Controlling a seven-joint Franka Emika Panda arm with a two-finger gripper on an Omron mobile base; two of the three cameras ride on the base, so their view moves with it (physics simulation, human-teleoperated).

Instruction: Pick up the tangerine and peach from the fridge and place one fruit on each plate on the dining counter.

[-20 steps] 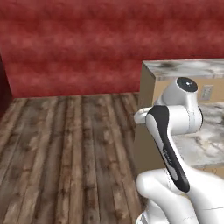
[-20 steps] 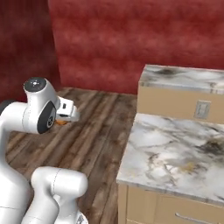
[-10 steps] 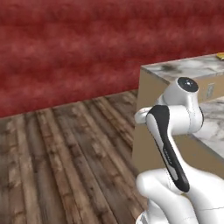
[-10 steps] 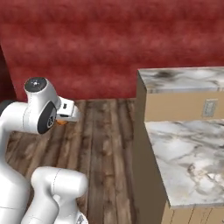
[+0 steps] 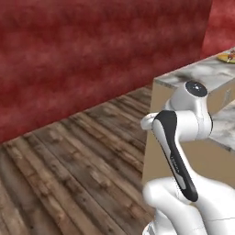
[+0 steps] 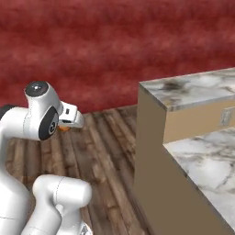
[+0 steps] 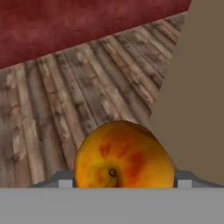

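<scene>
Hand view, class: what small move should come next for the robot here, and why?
Probably keep carrying the mottled orange-red peach toward the marbled dining counter, then lift it above the top. The pincer holds the fruit over the wooden floor, beside the counter's tan front, and a yellowish plate sits at the counter's far end.

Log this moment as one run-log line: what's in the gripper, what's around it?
gripper: shut on peach | carry: above wood floor | dining counter: ahead right, not reached | plate: on far counter end
</scene>
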